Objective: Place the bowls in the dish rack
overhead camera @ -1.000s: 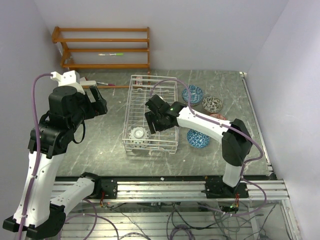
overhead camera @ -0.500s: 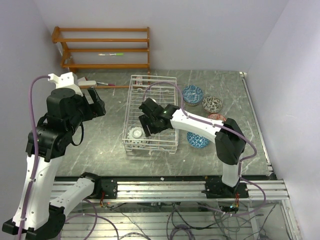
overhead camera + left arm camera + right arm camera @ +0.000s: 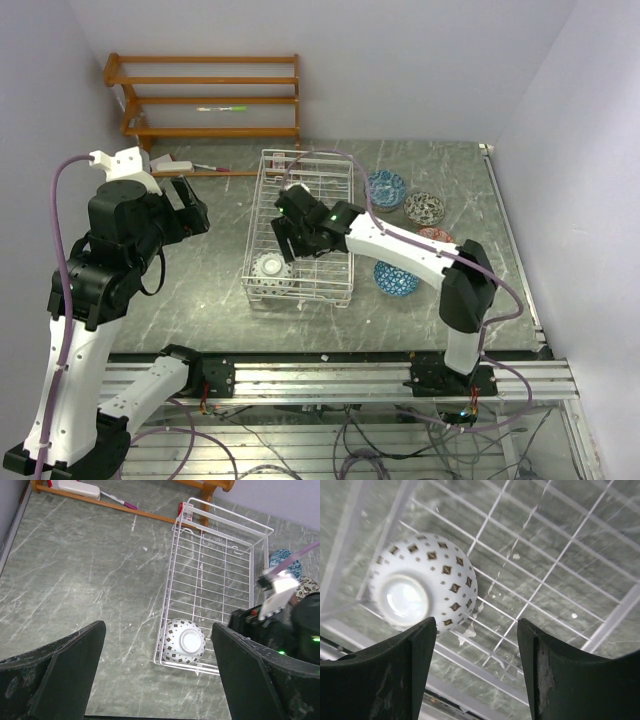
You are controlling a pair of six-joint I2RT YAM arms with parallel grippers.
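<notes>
The white wire dish rack (image 3: 305, 153) stands mid-table. One bowl (image 3: 272, 270) lies upside down in its near left corner, white with small dark diamonds and a white foot ring. My right gripper (image 3: 288, 240) hovers open over the rack, just behind that bowl (image 3: 422, 580), with part of the bowl and the rack's wire (image 3: 612, 620) under its fingers. My left gripper (image 3: 185, 205) is raised left of the rack, open and empty, looking down on the rack (image 3: 230, 514) and bowl (image 3: 184, 640). On the table right of the rack lie two blue bowls (image 3: 385, 187) (image 3: 396, 278) and a dark-patterned bowl (image 3: 424, 208).
A pink bowl (image 3: 437, 234) shows partly behind the right arm. An orange slatted shelf (image 3: 205, 95) stands against the back wall, with a pen and a white block on the table beside it. The right arm (image 3: 280, 625) reaches across the rack's near right side.
My right gripper has swung left and slightly back over the rack, staying open. The left arm has drifted a little left. The bowl in the rack lies where it did.
</notes>
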